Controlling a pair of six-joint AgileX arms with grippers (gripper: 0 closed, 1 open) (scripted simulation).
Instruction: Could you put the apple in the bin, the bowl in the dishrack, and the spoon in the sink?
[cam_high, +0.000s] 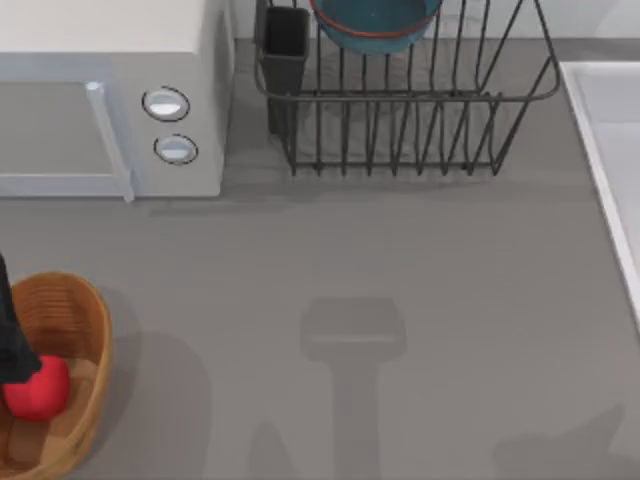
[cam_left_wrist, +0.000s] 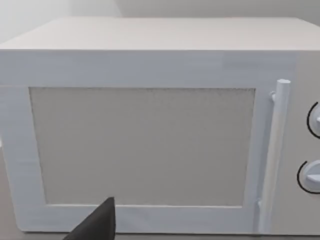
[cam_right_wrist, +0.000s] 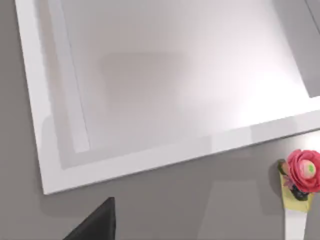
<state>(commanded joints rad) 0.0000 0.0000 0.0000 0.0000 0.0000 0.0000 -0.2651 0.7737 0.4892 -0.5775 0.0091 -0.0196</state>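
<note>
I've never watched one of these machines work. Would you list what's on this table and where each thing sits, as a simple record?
Apple: small bright-red apple at the woven wicker basket, top view's lower left, under a dark arm part.
Bowl: dark teal bowl in the black wire dishrack.
Sink: pale white-rimmed basin at the right edge.
Spoon: white-handled spoon with a pink flower end on the grey table beside the sink.
Microwave: white boxy microwave, upper left.

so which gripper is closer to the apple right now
Left. The left arm's dark end sits right over the apple in the bin. The right gripper looks down on the sink, across the table.
</note>
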